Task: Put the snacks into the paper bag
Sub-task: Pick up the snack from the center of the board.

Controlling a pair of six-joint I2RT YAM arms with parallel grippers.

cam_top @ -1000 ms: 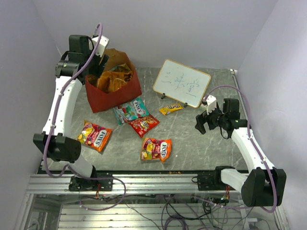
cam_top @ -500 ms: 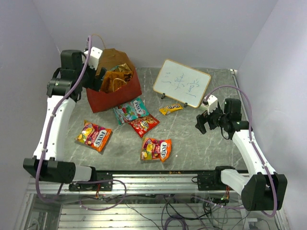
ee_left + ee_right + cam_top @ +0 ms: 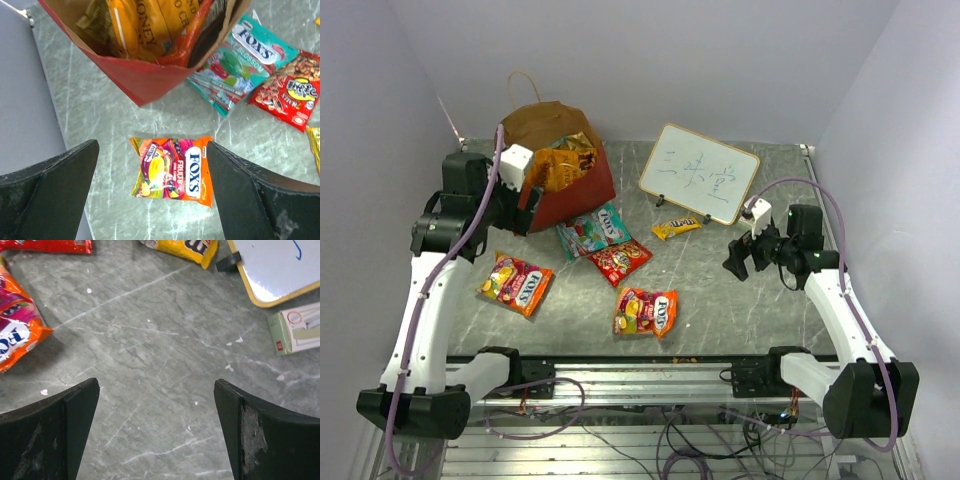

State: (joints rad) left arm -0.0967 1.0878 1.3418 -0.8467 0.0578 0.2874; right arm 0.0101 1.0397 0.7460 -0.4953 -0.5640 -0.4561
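The paper bag [image 3: 570,205], red outside and brown inside, stands at the back left with orange and tan chip bags [image 3: 558,165] in it. My left gripper [image 3: 523,208] hangs open and empty just in front of the bag's left corner. In the left wrist view the left gripper [image 3: 152,146] is high above an orange Fox's packet [image 3: 172,170], below the paper bag [image 3: 140,80]. On the table lie that orange packet [image 3: 517,283], a teal packet [image 3: 593,230], a red packet [image 3: 620,260], a second orange packet [image 3: 646,311] and a small yellow pack [image 3: 676,228]. My right gripper [image 3: 738,260] is open over bare table [image 3: 156,385].
A whiteboard with writing [image 3: 700,172] leans at the back centre-right, with a small white box [image 3: 297,330] beside it. Grey walls close in on the left, back and right. The metal rail with both arm bases [image 3: 640,375] runs along the near edge.
My left gripper has pulled out of the bag's mouth, come forward and down, and opened wide. The right arm has hardly moved.
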